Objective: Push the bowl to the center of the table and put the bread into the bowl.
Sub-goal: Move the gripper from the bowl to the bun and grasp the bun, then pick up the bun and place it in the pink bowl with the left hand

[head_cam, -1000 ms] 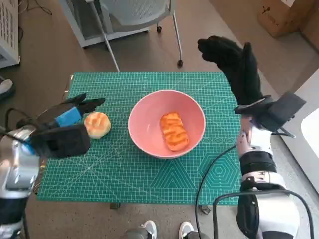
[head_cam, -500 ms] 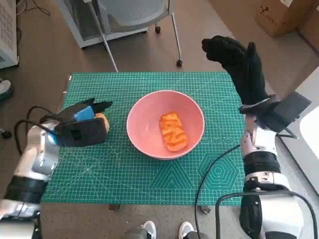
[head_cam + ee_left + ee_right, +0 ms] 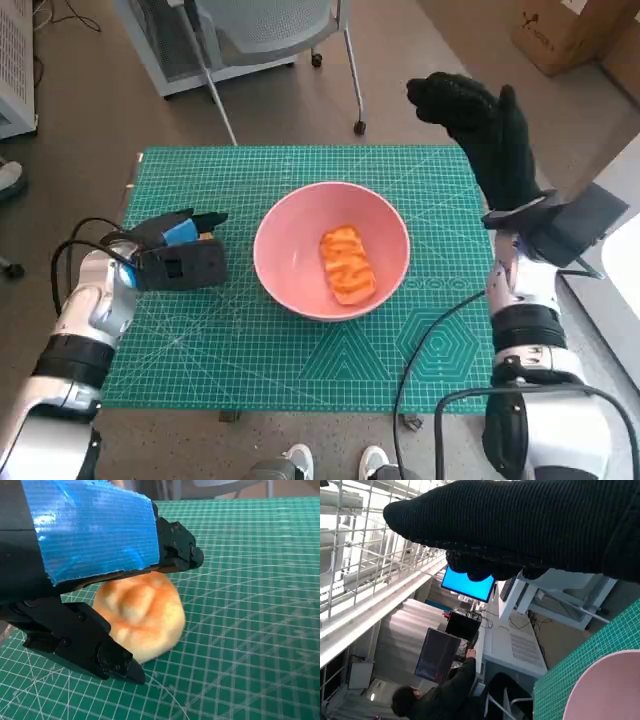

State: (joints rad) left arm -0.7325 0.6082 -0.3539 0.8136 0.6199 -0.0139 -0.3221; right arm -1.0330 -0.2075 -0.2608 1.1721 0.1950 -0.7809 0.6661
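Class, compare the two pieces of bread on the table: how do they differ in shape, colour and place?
The round bun is domed and pale golden; the oblong bread is long, ridged and orange. The round bun sits on the green mat between the left hand's fingers; the oblong bread lies inside the pink bowl. Both look baked.

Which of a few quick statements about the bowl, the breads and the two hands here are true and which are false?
1. The pink bowl holds an orange bread. True.
2. The round bun lies inside the bowl. False: it lies on the green mat, beside the bowl.
3. The left hand has its fingers around the bun. True: fingers lie over and under it.
4. The right hand holds a bread. False: it is raised near the mat's far corner with nothing in it.
5. The bowl is tipped on its side. False: it stands upright.
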